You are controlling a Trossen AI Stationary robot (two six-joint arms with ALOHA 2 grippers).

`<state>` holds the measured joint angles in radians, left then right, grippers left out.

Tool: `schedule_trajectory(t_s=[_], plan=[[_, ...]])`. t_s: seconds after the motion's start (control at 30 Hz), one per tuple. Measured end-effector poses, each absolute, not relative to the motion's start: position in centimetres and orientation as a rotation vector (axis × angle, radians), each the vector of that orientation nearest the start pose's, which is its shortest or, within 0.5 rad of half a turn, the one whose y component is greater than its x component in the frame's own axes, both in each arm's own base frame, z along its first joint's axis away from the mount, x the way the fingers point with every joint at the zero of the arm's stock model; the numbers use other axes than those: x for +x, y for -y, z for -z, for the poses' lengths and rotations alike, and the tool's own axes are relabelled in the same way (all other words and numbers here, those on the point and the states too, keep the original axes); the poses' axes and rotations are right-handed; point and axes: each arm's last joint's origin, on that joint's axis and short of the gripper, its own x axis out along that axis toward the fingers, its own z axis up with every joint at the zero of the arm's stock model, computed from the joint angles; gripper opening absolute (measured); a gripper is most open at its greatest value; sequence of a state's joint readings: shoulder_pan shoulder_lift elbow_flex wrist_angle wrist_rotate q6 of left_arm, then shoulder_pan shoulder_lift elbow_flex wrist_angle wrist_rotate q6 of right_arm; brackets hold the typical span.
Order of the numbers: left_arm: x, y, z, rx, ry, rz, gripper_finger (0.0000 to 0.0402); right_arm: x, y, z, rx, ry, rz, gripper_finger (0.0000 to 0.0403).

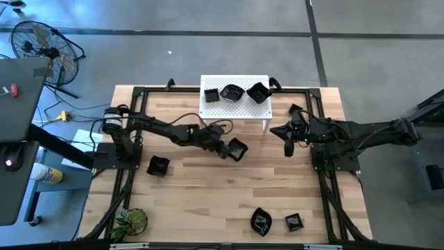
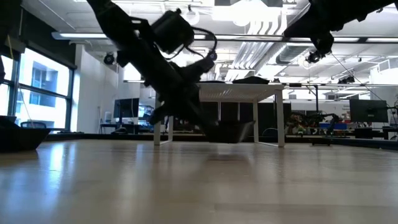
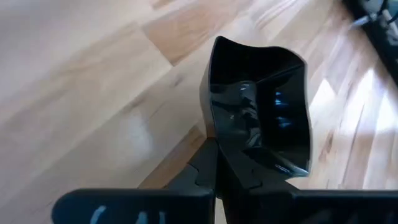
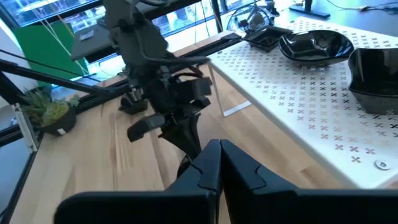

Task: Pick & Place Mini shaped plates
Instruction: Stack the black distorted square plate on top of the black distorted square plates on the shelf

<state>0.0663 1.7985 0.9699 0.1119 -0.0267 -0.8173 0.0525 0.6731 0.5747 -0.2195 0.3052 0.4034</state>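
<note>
My left tool (image 1: 229, 149) is clamped on the rim of a glossy black square plate (image 1: 238, 148) above the middle of the pale wooden desk (image 1: 208, 194), just before the white perforated stand (image 1: 236, 107). The wrist view shows its wavy walls. My right tool (image 1: 288, 144), fingers together and empty, hangs by the stand's right end. Three plates (image 1: 232, 92) sit on the stand; others lie near the desk's front edge.

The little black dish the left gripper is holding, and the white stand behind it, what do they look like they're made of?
The black dish looks like glazed ceramic or hard plastic: glossy, with sharp light reflections inside; which one can't be told. The left gripper is shut on its rim. The white stand looks like painted sheet metal: thin, flat, matte, punched with small cross-shaped holes.
</note>
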Motion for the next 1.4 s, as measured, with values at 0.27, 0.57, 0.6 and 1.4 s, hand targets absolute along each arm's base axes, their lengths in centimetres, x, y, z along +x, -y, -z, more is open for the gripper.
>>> schedule_trajectory(t_s=[0.27,0.57,0.6,1.4], plan=[[36.5,-2.6,-15.4,-0.8,-0.652,-0.374,0.0018,15.4,0.1,-27.2,0.345,-0.274,0.314,0.0003],[36.4,-2.5,-15.7,-0.807,-0.681,-0.295,0.0073,15.2,0.1,-26.8,0.392,-0.31,0.331,0.0003],[36.2,-2.4,-16.3,-0.794,-0.682,-0.269,0.0073,15.2,0.1,-26.8,0.405,-0.311,0.33,0.0004],[19.6,-2.8,-22.6,-0.537,-0.155,-0.206,0.0001,24.1,-0.8,-18.0,0.651,-0.636,0.379,0.0094]])
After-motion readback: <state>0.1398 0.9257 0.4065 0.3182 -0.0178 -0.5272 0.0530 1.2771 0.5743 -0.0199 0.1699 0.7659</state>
